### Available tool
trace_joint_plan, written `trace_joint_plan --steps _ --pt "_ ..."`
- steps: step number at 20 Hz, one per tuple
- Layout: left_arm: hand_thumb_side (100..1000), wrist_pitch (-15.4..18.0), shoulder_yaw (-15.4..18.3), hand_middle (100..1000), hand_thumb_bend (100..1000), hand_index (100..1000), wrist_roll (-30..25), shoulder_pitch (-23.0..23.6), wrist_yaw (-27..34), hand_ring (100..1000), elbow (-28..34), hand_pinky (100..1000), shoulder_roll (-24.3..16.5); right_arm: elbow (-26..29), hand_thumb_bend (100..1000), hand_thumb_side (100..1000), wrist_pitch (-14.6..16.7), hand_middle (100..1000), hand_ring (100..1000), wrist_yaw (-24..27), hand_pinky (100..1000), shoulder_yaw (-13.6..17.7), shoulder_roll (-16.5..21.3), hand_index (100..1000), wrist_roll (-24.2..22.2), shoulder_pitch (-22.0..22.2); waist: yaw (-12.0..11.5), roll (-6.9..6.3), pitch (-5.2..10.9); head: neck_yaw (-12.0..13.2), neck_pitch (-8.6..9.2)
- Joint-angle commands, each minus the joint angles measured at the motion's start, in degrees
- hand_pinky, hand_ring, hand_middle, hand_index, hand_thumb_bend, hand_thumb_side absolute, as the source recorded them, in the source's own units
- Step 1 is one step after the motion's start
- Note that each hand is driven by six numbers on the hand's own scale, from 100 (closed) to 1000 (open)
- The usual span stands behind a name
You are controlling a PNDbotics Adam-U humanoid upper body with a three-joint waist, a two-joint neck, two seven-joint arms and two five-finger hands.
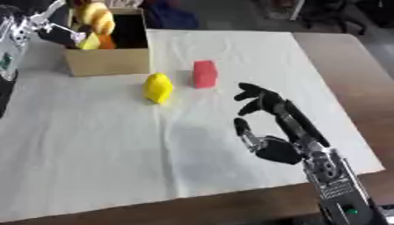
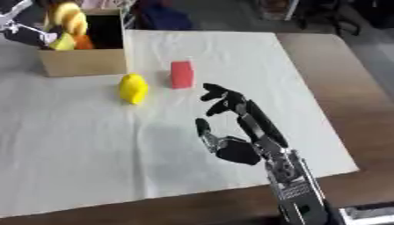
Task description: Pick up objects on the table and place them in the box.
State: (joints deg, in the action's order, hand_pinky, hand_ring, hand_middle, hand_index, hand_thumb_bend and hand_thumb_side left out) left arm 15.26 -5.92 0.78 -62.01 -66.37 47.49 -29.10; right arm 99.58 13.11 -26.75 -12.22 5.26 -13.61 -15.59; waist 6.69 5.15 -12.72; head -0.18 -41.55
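Observation:
A cardboard box (image 1: 107, 61) stands at the table's far left. An orange piece sits in it, and a tall yellow-orange thing (image 1: 96, 17) is above it, at my left hand. My left hand (image 1: 60, 35) hangs over the box's left wall, its fingers open above a small yellow piece (image 1: 89, 42). In front of the box, a yellow object (image 1: 158, 88) and a red block (image 1: 205, 74) lie on the white cloth (image 1: 92, 145). My right hand (image 1: 269, 110) hovers open just right of and nearer than the red block, fingers stretched toward it, holding nothing.
The white cloth covers most of the brown table (image 1: 346, 66), which shows bare along the right side and front edge. Dark things stand beyond the far edge. Bare cloth spreads in front of the two objects.

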Motion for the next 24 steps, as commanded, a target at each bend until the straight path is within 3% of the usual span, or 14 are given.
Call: trace_joint_plan --steps 1,5,7,12,16,20,24 --pt "136 -0.9 0.9 766 351 908 1.8 -1.7 -0.9 676 -0.8 767 -0.2 0.4 147 513 0.1 757 647 0.5 710 -0.1 0.1 946 -0.2 -0.5 0.2 0.03 1.05 0.2 0.54" --pt "122 -1.4 1.2 858 352 961 2.4 -1.6 -1.1 745 -1.4 802 0.0 0.4 145 514 0.1 757 646 0.6 710 -0.1 0.1 946 -0.2 -0.4 0.5 0.04 0.96 0.1 0.64" --pt "115 -1.8 1.4 861 331 958 2.9 -1.6 -0.4 746 -1.3 805 -0.1 0.4 142 517 0.1 757 646 0.6 710 -0.1 0.1 946 -0.2 -0.4 0.5 0.02 0.89 0.0 0.69" --pt "112 -2.6 1.8 817 130 911 4.2 -1.2 6.2 717 0.3 797 -1.0 0.3 136 521 0.0 757 646 0.5 710 0.2 0.1 946 0.0 -0.4 0.2 -0.05 0.80 -0.4 0.73" --pt "177 -3.4 2.0 768 100 871 2.6 -0.3 17.1 673 3.8 784 -3.2 0.3 127 526 -0.1 757 646 0.5 710 0.5 0.3 946 0.2 -0.4 -0.4 -0.18 0.79 -1.1 0.77" --pt "354 -4.0 2.1 740 100 842 -1.7 2.1 32.8 648 9.7 778 -6.6 0.3 125 524 -0.3 757 647 0.4 711 0.9 0.5 946 0.5 -0.6 -1.2 -0.34 0.79 -1.9 0.92" --pt "405 -3.7 1.9 712 100 821 -5.2 6.3 48.7 624 18.9 766 -11.1 0.4 126 516 -0.4 759 648 0.1 712 1.2 1.0 947 0.7 -1.0 -2.1 -0.41 0.89 -2.7 1.08"
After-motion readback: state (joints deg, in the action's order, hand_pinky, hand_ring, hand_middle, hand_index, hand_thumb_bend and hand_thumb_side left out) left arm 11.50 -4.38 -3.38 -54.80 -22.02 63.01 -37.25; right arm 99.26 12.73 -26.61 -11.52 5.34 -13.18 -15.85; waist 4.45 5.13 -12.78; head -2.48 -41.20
